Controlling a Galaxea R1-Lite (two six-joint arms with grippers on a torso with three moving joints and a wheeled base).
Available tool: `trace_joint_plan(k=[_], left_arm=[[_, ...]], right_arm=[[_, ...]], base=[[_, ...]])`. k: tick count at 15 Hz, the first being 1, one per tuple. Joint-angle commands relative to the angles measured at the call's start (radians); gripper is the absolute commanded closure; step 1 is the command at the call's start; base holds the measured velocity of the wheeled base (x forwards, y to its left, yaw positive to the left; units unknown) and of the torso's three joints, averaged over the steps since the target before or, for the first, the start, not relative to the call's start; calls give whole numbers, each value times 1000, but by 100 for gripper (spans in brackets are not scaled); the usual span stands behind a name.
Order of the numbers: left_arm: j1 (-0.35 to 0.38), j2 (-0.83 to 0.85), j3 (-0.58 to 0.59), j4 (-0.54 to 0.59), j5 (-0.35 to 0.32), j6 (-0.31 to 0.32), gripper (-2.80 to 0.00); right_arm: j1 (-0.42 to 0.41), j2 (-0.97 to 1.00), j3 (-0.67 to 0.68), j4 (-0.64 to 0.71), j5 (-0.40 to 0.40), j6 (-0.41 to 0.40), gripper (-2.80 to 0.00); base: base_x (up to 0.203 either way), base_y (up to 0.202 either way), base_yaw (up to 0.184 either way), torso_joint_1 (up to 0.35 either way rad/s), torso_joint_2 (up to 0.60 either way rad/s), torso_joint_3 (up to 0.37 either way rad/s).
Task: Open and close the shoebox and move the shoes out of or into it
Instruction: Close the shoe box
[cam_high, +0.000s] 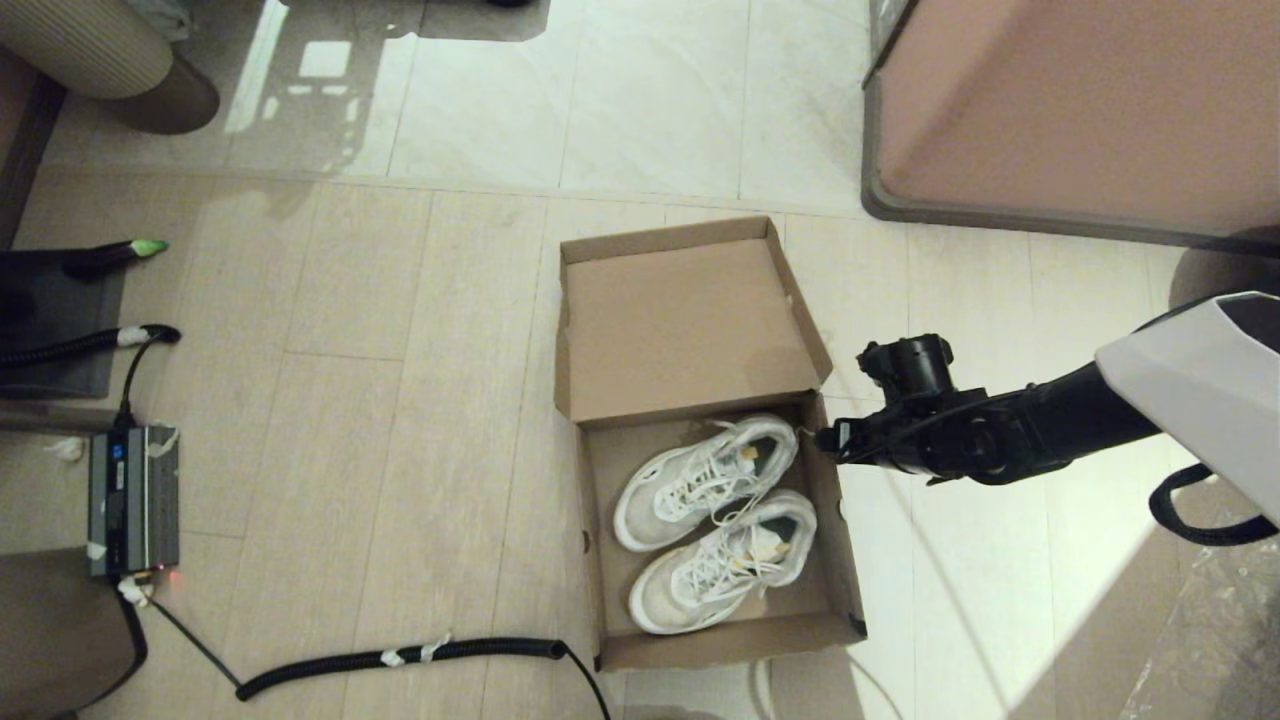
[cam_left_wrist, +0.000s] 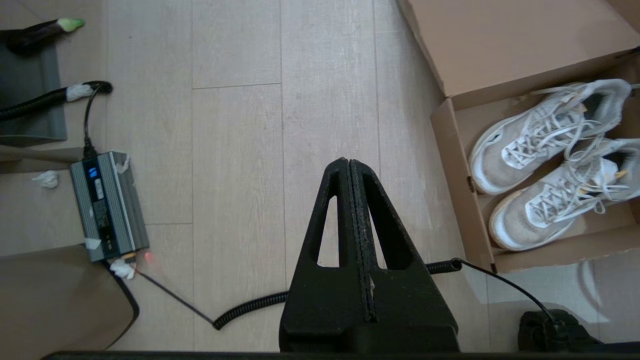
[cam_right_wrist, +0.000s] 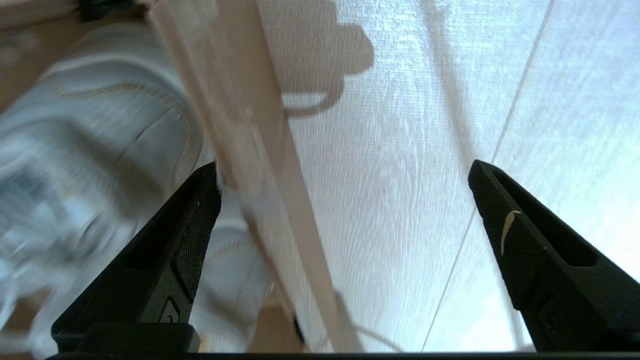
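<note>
While the shoebox (cam_high: 700, 440) lies open on the floor (cam_high: 400, 400) with both shoes (cam_high: 715, 520) inside, we see our right pincer (cam_high: 825, 440) at its right wall. From the left wrist, our left pincer (cam_left_wrist: 349, 165) hangs clenched above the floor. From the right wrist, released fingers (cam_right_wrist: 195, 210) straddle that wall.

In the right wrist view the shoes (cam_right_wrist: 100, 165) are a blurry smear, and the shoebox (cam_right_wrist: 260, 200) wall hides part of them. In the head view the right gripper (cam_high: 822, 438) is large enough to see well. At one o'clock, the big pinkish block (cam_high: 1070, 110) is cut off by the edge.
</note>
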Motion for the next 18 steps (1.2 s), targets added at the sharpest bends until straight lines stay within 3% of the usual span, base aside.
trace_joint_plan(k=[1,7,12,16,18], left_arm=[[0,0,1,-1,0,1,0],[-1,-2,3,1,-1,1,0],[0,-3,3,0,-6,1,0],[-1,1,-3,-1,-10,1,0],[-1,32,-16,-3,-26,1,0]], right_arm=[[0,64,-43,-3,-17,1,-280],[2,53,-48,1,-30,-4,-280],[4,-46,71,22,-23,-42,-280],[4,-188,135,23,114,-29,-280],[-4,-235,138,26,129,33,-280]], base=[[0,0,0,0,0,0],[0,0,0,0,0,0],[0,0,0,0,0,0],[0,0,0,0,0,0],[0,0,0,0,0,0]])
